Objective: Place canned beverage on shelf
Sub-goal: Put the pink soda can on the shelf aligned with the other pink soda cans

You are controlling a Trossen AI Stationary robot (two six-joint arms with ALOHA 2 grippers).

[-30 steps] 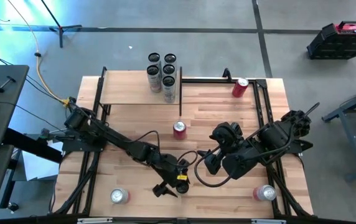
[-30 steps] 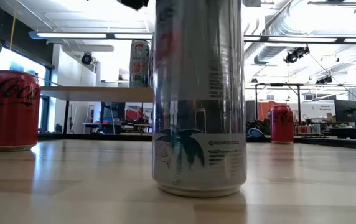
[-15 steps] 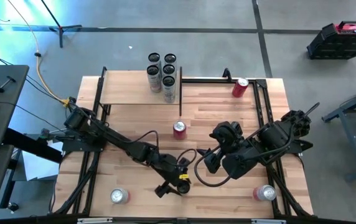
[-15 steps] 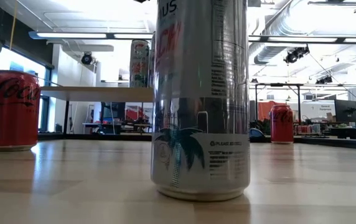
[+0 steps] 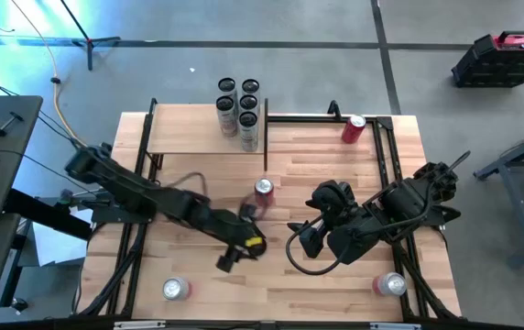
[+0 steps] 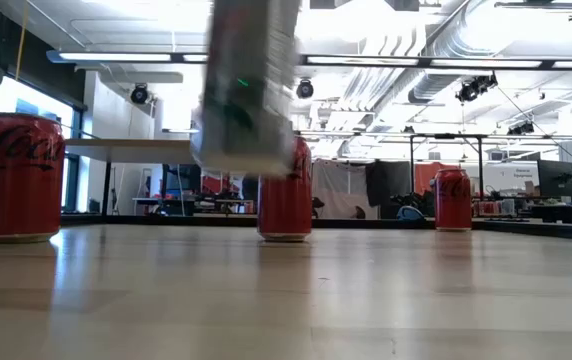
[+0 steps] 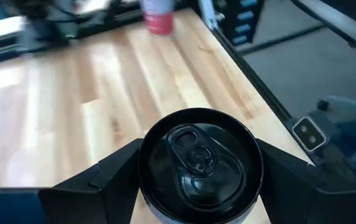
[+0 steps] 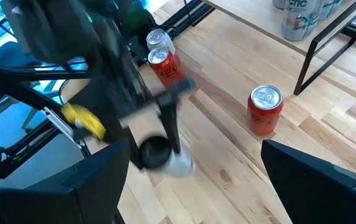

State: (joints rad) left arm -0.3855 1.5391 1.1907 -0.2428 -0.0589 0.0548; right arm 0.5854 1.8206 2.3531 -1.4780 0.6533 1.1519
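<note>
Left arm lifted a slim silver can off the tabletop; right arm waited with fingers spread.

The left gripper (image 5: 228,258), a second earlier low near the table's front middle, had swung toward the left and up, its fingers (image 7: 97,180) clamped on either side of the black-topped silver can (image 7: 196,167). The low view showed that can (image 6: 246,85) tilted and clear of the table (image 6: 366,300), where it had stood upright before; the high view hid it under the arm. The right gripper (image 5: 300,240) had not moved, fingers (image 8: 302,174) wide apart. The shelf (image 5: 189,137) at the table's far left carried five slim cans (image 5: 239,112) at its right end. Red cans (image 5: 264,191) stood on the table.
</note>
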